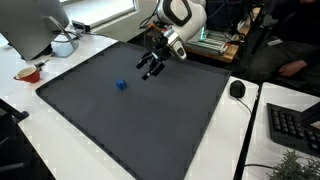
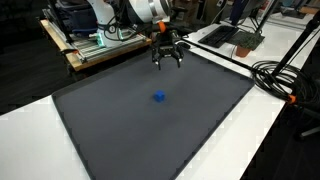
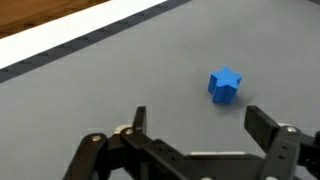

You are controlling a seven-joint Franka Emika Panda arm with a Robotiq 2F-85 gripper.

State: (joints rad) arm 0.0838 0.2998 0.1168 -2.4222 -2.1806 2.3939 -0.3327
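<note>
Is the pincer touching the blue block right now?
Apart. Wrist view shows bare grey mat between the open pincer and the blue block.

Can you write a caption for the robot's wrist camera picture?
Open gripper above a dark gray mat, a small blue block lying just ahead of its fingers.

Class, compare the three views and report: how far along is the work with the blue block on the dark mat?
Done: little shows; the claw hangs open over the dark mat. In hand: nothing; the blue block lies on the mat, apart from the claw, ahead of its fingers in the wrist view. Left: reaching the block and gripping it, neither yet done.
</note>
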